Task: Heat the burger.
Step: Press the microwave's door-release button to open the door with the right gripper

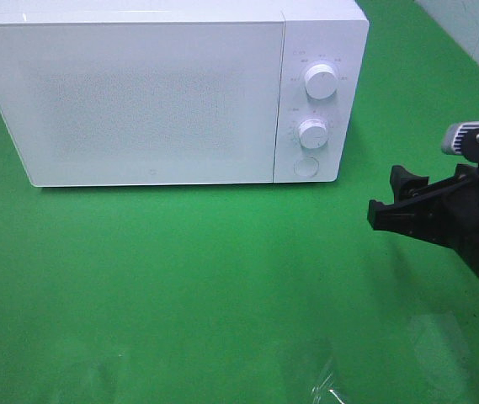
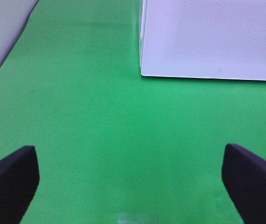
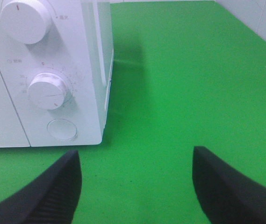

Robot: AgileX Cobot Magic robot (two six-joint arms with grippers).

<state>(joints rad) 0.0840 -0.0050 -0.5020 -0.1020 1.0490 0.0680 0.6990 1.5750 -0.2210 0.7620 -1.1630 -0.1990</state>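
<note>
No burger shows in any view; it is out of view or hidden. A white microwave (image 1: pixel 155 97) stands at the back of the green table with its door shut. It has two round knobs (image 1: pixel 321 81) and a round button (image 1: pixel 306 166) on its right panel. My right gripper (image 1: pixel 395 200) is open and empty, to the right of the microwave and in front of it; its wrist view shows the knobs (image 3: pixel 48 91) and button (image 3: pixel 62 129) close ahead. My left gripper (image 2: pixel 133 186) is open and empty, over bare green table in front of the microwave's left corner (image 2: pixel 144 72).
The green cloth (image 1: pixel 180 278) covers the table. A faint clear plastic film (image 1: pixel 327 383) lies at the front edge. A pale wall (image 1: pixel 475 34) borders the table at the back right.
</note>
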